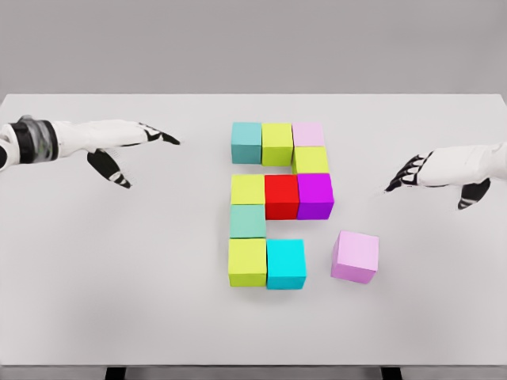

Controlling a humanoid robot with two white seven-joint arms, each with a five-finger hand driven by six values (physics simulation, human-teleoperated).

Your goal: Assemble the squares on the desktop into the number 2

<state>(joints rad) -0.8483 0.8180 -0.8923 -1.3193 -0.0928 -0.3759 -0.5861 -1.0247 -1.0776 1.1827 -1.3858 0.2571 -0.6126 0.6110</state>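
Coloured cubes stand grouped mid-table. The top row holds a teal cube (246, 142), a lime cube (277, 144) and a pale pink cube (308, 134). A lime cube (310, 160) sits under the pink one. The middle row is lime (247, 189), red (281, 196) and magenta (315, 195). Below come a teal-green cube (247, 221), a lime cube (247, 262) and a cyan cube (286, 264). A lilac cube (355, 256) lies apart, right of the cyan one and slightly turned. My left hand (146, 150) hovers open at the left. My right hand (416, 176) hovers open at the right.
The white table (119, 277) runs almost the full width of the view, with its front edge near the bottom. A grey wall stands behind it.
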